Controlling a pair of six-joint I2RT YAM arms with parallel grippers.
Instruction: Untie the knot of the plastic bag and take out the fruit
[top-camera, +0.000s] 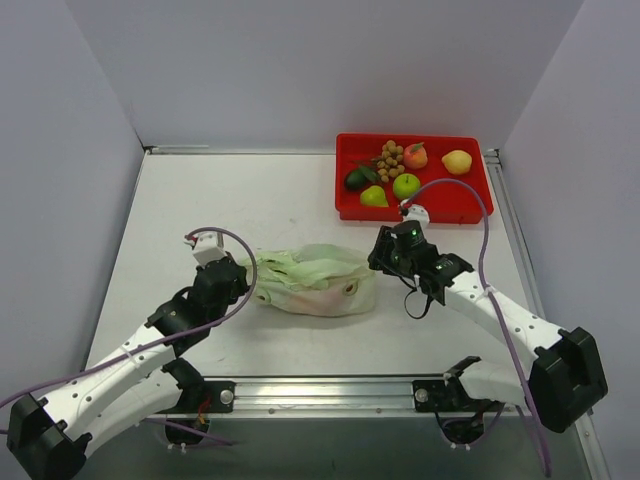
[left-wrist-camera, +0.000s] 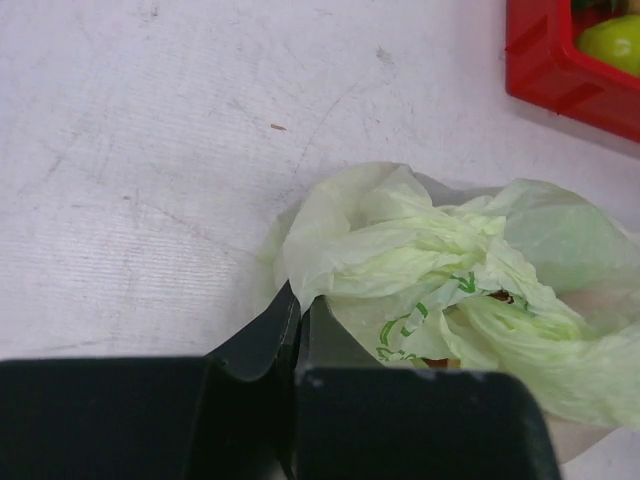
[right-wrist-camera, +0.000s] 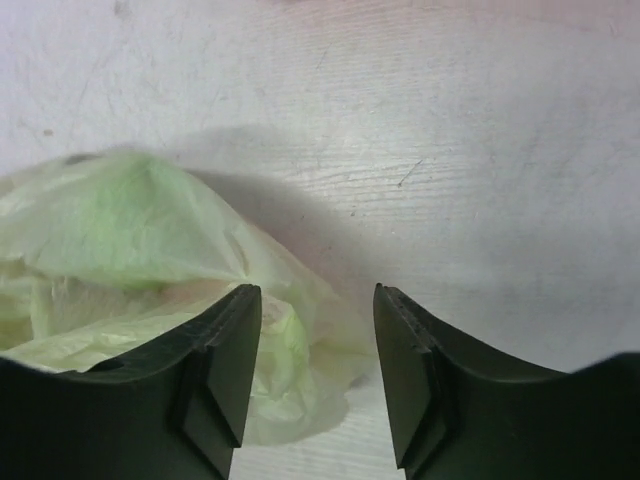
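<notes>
Left gripper (left-wrist-camera: 298, 300): black fingers pressed together, tips right at the near edge of the thin, crinkly, translucent pale green plastic bag (left-wrist-camera: 450, 270). Cannot tell whether film is caught between them.

Right gripper (right-wrist-camera: 318, 300): jaws apart, nothing between them. Sits at the bag's opposite end, and film lies under one finger (right-wrist-camera: 225, 340).

From above: the bag lies crumpled on the white table (top-camera: 200, 200), between the two grippers and touching the left one. Faint green print shows on its folds. A pinkish shape shows through the film (top-camera: 345, 290). The knot cannot be picked out in the bunched plastic.

Red plastic tray (top-camera: 460, 212) at the far right, well apart from the bag. It holds:
- a tan longan cluster (top-camera: 390, 158)
- a red-orange round fruit (top-camera: 415, 155)
- a yellow lemon-like fruit (top-camera: 457, 161)
- a green apple (top-camera: 406, 185)
- a green pear (top-camera: 374, 196)
- a dark green piece (top-camera: 357, 179)
</notes>
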